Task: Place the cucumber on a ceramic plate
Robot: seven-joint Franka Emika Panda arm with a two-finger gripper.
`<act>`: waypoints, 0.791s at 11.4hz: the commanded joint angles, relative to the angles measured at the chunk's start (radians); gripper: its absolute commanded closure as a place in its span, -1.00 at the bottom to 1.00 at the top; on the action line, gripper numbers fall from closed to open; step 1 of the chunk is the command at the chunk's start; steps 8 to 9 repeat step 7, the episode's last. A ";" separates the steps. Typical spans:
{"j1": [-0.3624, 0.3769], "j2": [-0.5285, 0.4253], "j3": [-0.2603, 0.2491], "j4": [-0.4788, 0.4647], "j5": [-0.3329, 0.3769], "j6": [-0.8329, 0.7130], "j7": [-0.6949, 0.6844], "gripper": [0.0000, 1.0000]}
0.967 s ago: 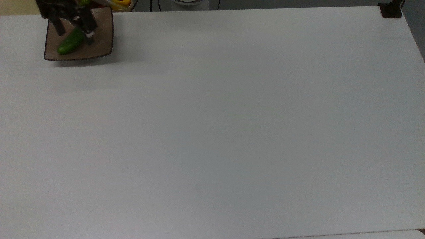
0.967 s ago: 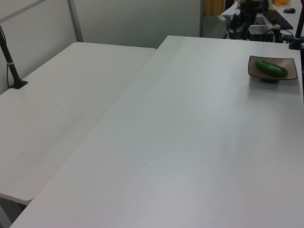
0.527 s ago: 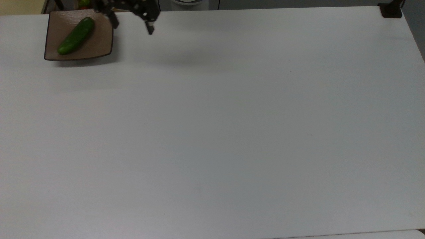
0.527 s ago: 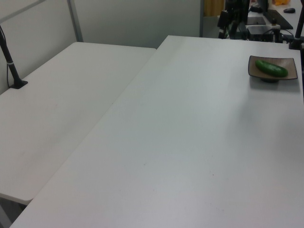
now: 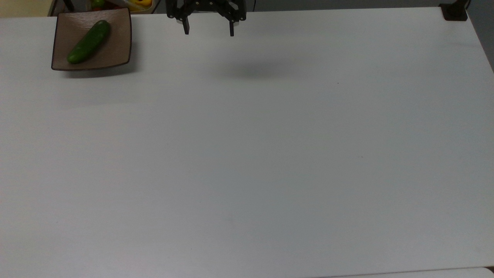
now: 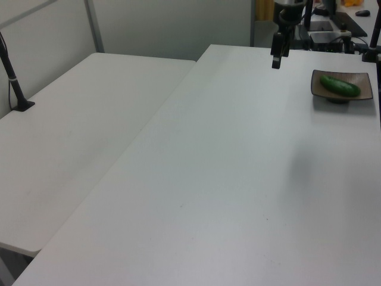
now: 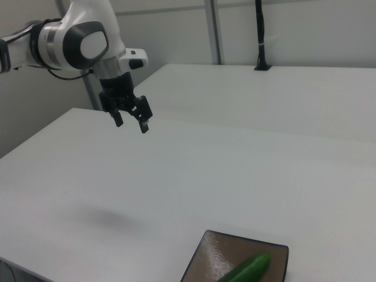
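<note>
Cucumber (image 5: 88, 41) plated; pincer (image 5: 208, 31) wide open, empty.

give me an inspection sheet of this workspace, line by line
surface: white table, bare apart from the plate; a second white table adjoins it on the left view's left
job's things: cucumber lies diagonally on the ceramic plate, which sits at the corner on the top view's upper left
clutter: yellow and green items just beyond the table edge behind the plate, too cropped to identify
end effector: end effector open and holding nothing, raised above the table with its shadow below it, well apart from the plate
cables: dark cable running up a black post on the second table
surroundings: grey partition walls; black clamp at the top view's upper right corner
</note>
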State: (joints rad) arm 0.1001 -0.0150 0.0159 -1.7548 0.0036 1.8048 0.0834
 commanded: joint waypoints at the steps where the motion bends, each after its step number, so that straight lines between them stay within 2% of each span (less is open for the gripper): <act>1: 0.015 0.001 -0.005 0.004 -0.017 -0.024 -0.075 -1.00; 9: 0.012 -0.002 -0.008 0.008 -0.013 -0.024 -0.070 -1.00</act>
